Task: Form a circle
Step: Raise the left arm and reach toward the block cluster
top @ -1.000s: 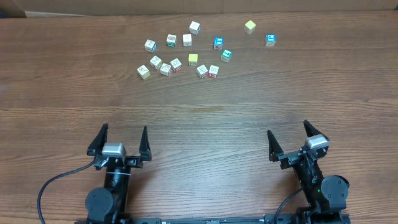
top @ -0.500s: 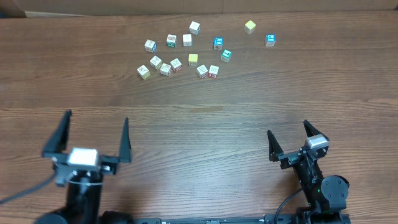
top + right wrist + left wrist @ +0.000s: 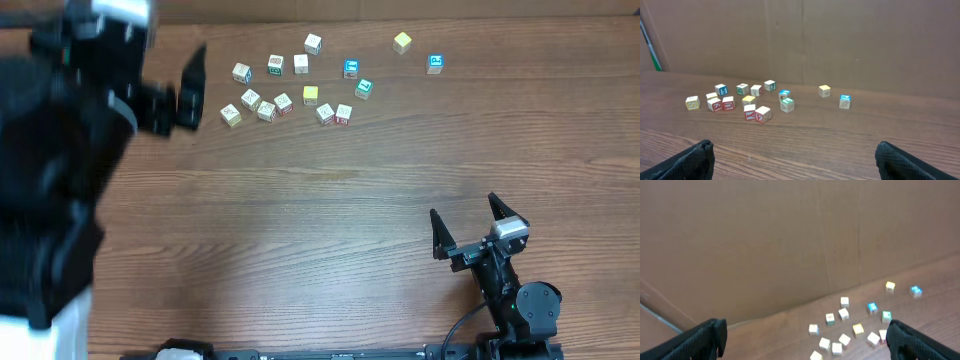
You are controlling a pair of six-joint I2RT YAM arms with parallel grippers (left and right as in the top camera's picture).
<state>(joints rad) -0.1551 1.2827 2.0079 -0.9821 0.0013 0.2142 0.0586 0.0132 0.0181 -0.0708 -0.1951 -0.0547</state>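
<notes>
No circle shows in any view. Several small picture cubes [image 3: 301, 64] lie in a loose scatter at the far middle of the table, among them a yellow one [image 3: 311, 95]. A pale yellow cube [image 3: 402, 42] and a blue-marked cube [image 3: 435, 63] sit apart to the right. My left gripper [image 3: 125, 75] is raised high at the far left, blurred, open and empty, left of the cubes [image 3: 858, 329]. My right gripper [image 3: 463, 215] rests near the front right, open and empty, far from the cubes [image 3: 748, 100].
A brown cardboard wall [image 3: 790, 240] stands behind the table's far edge and also fills the back of the right wrist view [image 3: 840, 40]. The raised left arm [image 3: 50, 200] covers the left side of the overhead view. A green object [image 3: 655, 57] leans at far left.
My left arm has lifted from the front left and swung up towards the far left, close under the camera, jaws still open. The right arm and the cubes have not moved.
</notes>
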